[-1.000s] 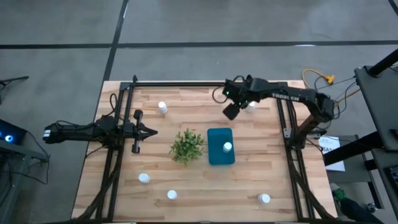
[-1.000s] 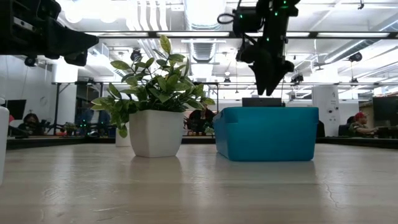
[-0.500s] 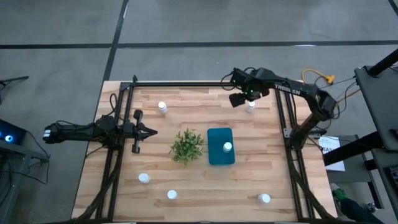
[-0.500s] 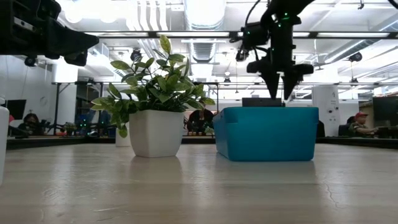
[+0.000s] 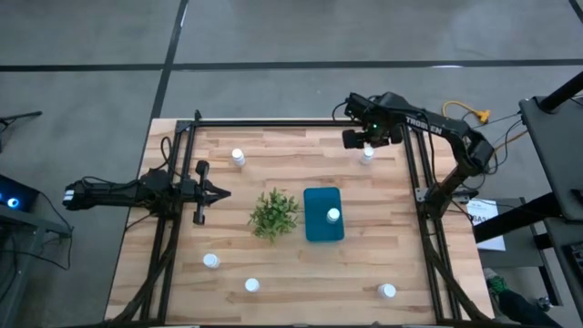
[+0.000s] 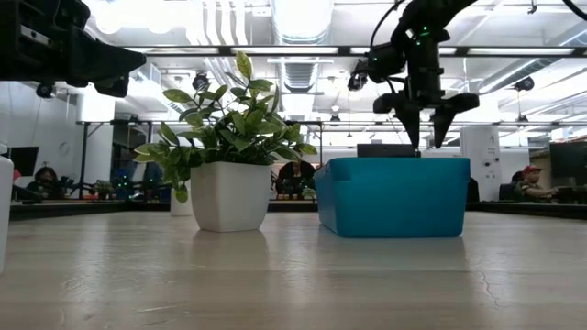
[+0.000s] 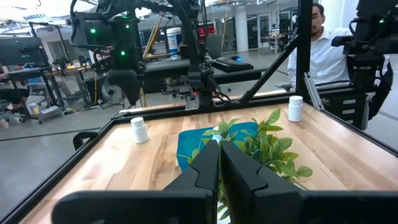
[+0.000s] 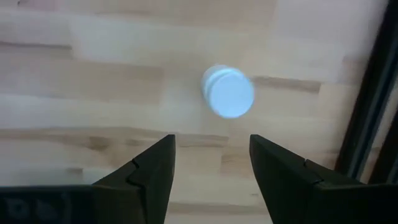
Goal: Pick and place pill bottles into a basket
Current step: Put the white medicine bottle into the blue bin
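Note:
The teal basket [image 5: 323,215] stands at the table's middle with one white pill bottle [image 5: 333,216] inside it. My right gripper [image 5: 364,142] hangs open near the far right corner, pointing down, just above another bottle [image 5: 367,155] that stands upright on the table. In the right wrist view this bottle's cap [image 8: 228,92] lies just ahead of the open fingers [image 8: 211,155], untouched. Further bottles stand at the far left [image 5: 238,158], near left [image 5: 211,261], near middle [image 5: 252,285] and near right [image 5: 388,291]. My left gripper [image 5: 221,192] waits shut at the left.
A potted green plant [image 5: 274,214] stands just left of the basket. Black frame rails [image 5: 412,173] run along the table's left, right and far sides, one close beside my right gripper. A person [image 7: 318,43] sits beyond the table's right side.
My right gripper has gone from beside the basket's far end toward the table's far right corner, over the bottle there. It has turned about and now points straight down. In the low view its fingers only look wider apart than before.

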Robot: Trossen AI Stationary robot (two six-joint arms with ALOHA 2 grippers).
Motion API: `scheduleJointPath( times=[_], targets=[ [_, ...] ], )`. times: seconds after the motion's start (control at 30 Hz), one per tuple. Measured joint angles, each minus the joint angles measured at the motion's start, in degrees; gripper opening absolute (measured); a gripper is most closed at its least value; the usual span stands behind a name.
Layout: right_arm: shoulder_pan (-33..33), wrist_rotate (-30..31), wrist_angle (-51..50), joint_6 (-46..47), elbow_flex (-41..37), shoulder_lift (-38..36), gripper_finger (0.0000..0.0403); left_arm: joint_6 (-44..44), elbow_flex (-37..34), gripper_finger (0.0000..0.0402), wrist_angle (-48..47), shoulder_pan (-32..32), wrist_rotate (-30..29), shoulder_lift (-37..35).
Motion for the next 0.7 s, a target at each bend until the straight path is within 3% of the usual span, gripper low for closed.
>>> scheduleJointPath(
  times=[0.27, 0.7],
  targets=[
    [-3.7, -0.2, -2.1, -1.1, 0.0, 0.1, 0.0196, 0.0, 0.0, 0.0, 0.0, 0.0, 0.0, 0.0],
    [-3.8, -0.2, 1.3, -3.6, 0.0, 0.1, 0.0196, 0.0, 0.0, 0.0, 0.0, 0.0, 0.0, 0.0]
  ],
)
